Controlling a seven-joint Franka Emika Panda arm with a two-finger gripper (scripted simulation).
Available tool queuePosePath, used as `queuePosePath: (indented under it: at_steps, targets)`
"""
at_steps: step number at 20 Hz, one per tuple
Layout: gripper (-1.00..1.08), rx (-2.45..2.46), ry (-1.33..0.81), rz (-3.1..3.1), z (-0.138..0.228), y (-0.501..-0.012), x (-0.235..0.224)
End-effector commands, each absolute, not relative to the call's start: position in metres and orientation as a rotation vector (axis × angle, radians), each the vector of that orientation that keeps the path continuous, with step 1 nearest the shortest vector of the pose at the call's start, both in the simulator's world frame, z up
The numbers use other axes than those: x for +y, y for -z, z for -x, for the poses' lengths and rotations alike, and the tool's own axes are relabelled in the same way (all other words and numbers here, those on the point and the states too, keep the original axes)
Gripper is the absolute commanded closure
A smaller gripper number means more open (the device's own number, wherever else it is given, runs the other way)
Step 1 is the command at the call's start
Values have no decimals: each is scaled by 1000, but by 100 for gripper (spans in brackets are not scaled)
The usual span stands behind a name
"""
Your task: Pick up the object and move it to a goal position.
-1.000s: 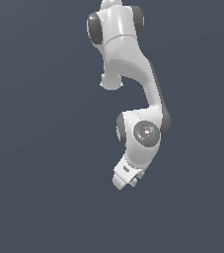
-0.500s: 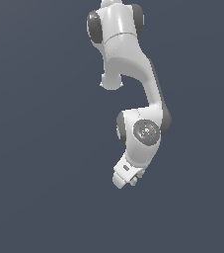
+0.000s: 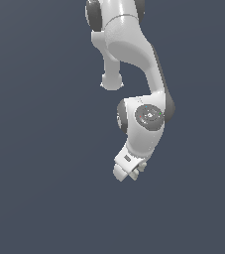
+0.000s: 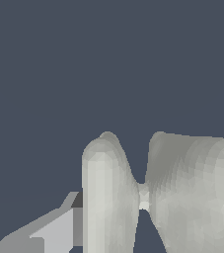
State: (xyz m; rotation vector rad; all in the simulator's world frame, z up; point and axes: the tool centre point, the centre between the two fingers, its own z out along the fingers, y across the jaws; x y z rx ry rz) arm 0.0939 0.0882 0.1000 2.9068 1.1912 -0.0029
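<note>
The object (image 4: 153,197) fills the near part of the wrist view: an off-white spool with two broad end plates and a thin waist. A grey finger (image 4: 54,232) presses against one end plate; the other finger is outside the picture. In the exterior view my gripper (image 3: 129,171) hangs at the end of the bent white arm (image 3: 143,119), pointing down and toward the exterior view's left. It is shut on the object, which I cannot make out there among the white fingers.
Only a plain dark blue-grey background surrounds the arm in both views. No table, edge or other item shows.
The arm's wrist and gripper have risen slightly, carrying the object along. The grip looks the same.
</note>
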Motion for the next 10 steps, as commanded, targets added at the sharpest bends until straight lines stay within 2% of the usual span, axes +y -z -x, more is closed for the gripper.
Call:
queuePosePath:
  at_steps: [1, 10]
  targets:
    - [108, 1191, 1, -2906, -87, -117, 88]
    - [108, 1191, 2, -2904, -50, -197, 90]
